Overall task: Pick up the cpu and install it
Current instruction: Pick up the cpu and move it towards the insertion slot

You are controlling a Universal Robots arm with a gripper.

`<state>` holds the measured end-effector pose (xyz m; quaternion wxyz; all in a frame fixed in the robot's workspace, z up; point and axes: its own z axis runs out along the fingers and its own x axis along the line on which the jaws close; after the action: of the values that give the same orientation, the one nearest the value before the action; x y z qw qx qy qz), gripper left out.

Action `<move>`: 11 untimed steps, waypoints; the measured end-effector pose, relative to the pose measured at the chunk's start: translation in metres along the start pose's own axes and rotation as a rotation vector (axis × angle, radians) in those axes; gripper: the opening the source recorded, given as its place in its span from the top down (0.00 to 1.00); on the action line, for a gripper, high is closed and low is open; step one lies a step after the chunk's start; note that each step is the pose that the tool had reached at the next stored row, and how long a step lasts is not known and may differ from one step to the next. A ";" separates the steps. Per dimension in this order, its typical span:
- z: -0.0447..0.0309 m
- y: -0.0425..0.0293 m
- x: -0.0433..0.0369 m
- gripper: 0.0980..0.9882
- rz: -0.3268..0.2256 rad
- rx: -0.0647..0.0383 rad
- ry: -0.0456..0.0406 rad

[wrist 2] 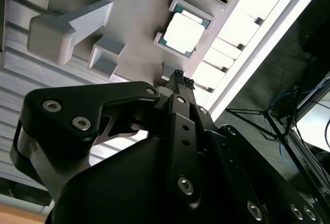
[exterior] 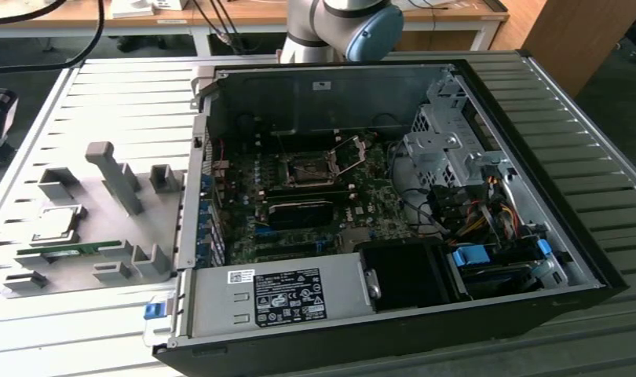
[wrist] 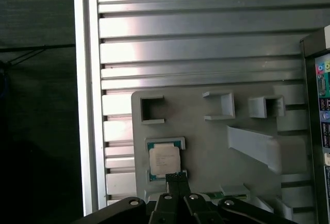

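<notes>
Starting at the exterior view's left, the flat grey fixture plate (exterior: 108, 228) carries the cpu (exterior: 54, 224), a small square chip with a silver-grey metal top. It lies flat in its shallow framed pocket, with a long thin green memory stick (exterior: 72, 250) just beside it. In both wrist views the black two-fingered gripper (wrist: 176, 176) hangs above the plate near one edge of the chip, its slim fingers pressed together and gripping nothing. Further right stands the open black computer case (exterior: 402, 345). Its black-framed square motherboard socket (exterior: 308, 169) sits well apart from the chip, with the metal lever seemingly raised. Coming down with the fingers together would likely press on the lid or the pocket frame rather than straddle the chip, and an off-centre pinch could tip it. How high the tips stand over the chip, its corner mark and the socket's contacts cannot be made out.
</notes>
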<state>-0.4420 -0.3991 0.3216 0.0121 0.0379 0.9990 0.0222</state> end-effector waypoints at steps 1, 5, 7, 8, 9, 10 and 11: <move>0.0009 0.0000 0.0000 0.99 0.000 0.000 0.0000; 0.0046 -0.0002 0.0001 0.99 0.000 0.000 0.0002; 0.0065 -0.0003 0.0001 0.99 0.000 0.000 0.0002; 0.0074 -0.0003 0.0002 0.99 0.000 0.000 0.0002; 0.0085 -0.0004 0.0002 0.99 0.000 0.000 0.0002; 0.0095 -0.0004 0.0002 0.99 0.000 0.000 0.0001; 0.0106 -0.0005 0.0003 0.99 0.000 0.000 0.0002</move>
<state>-0.4420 -0.3991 0.3110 0.0120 0.0379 0.9990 0.0223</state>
